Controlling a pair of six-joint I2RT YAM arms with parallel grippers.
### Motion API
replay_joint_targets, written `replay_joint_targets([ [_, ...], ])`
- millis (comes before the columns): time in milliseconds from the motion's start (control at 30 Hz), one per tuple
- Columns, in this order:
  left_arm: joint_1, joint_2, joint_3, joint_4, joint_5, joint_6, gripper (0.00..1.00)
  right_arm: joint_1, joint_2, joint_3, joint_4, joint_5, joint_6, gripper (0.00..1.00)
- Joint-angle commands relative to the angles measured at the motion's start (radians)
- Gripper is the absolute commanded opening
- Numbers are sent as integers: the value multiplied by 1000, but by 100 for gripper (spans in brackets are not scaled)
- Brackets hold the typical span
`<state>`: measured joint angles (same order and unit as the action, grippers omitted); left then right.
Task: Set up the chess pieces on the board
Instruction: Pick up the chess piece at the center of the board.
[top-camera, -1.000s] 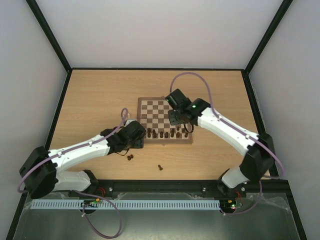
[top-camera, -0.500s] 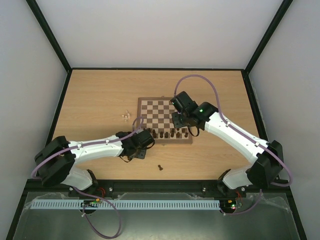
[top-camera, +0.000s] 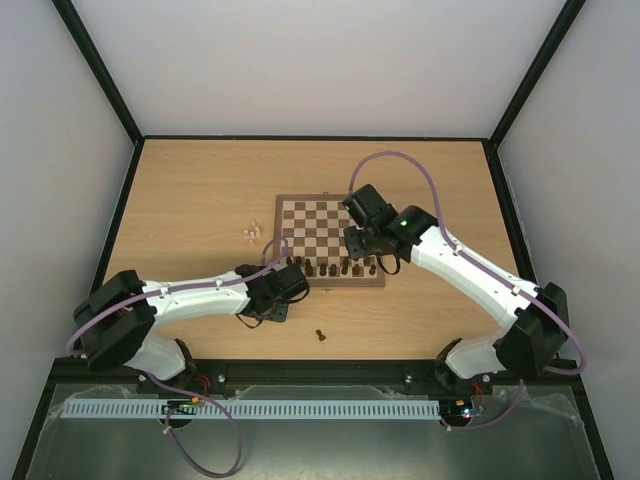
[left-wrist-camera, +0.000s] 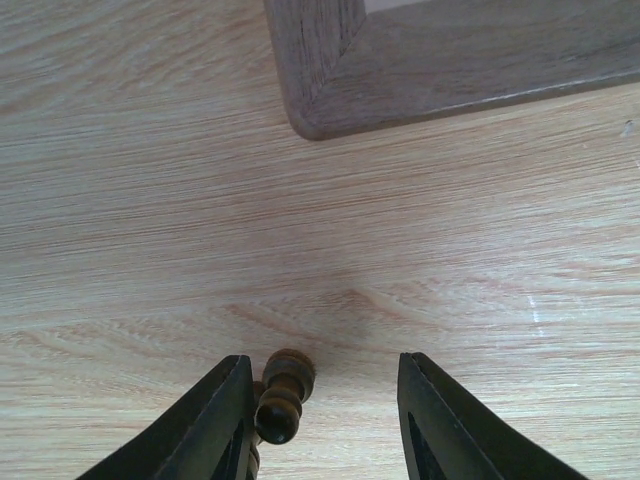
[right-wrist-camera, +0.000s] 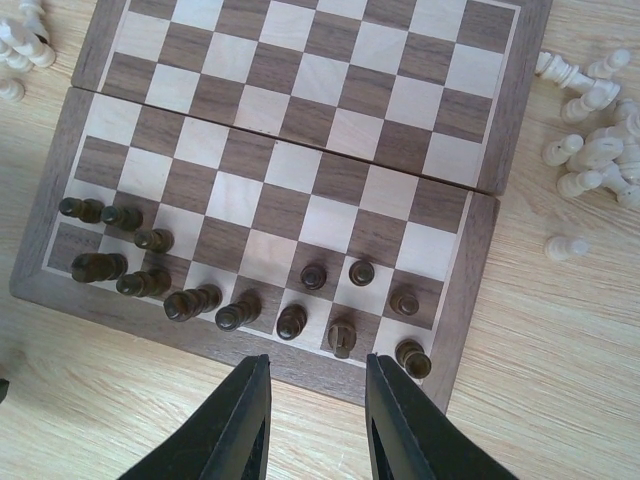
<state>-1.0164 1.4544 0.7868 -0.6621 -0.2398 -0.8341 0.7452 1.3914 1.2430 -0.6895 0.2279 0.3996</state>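
The board (top-camera: 322, 228) lies mid-table, with dark pieces (right-wrist-camera: 190, 302) standing in its two near rows. In the left wrist view a dark pawn (left-wrist-camera: 283, 393) stands on the table between my open left gripper's (left-wrist-camera: 322, 365) jaws, close against the left finger; a second dark piece is barely visible behind that finger. The board's corner (left-wrist-camera: 330, 90) lies just beyond. In the top view the left gripper (top-camera: 268, 308) is off the board's near left corner. My right gripper (right-wrist-camera: 318, 365) is open and empty above the board's near edge (top-camera: 365, 258).
One dark piece (top-camera: 320, 335) stands alone on the table near the front. Pale pieces lie off the board's left side (top-camera: 252, 231), and the right wrist view shows more at the right (right-wrist-camera: 590, 120) and top left (right-wrist-camera: 22, 45).
My left gripper has moved right and toward the near edge, coming down over the two dark pieces on the table. My right gripper has shifted slightly right over the board's near rows.
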Motion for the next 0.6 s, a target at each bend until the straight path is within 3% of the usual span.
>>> replay_joint_targets([
  [0, -7, 11, 7, -37, -18, -16, 42, -4, -27, -22, -17, -5, -13, 27],
  [567, -7, 9, -18, -57, -22, -28, 32, -4, -37, -45, -6, -1, -15, 27],
])
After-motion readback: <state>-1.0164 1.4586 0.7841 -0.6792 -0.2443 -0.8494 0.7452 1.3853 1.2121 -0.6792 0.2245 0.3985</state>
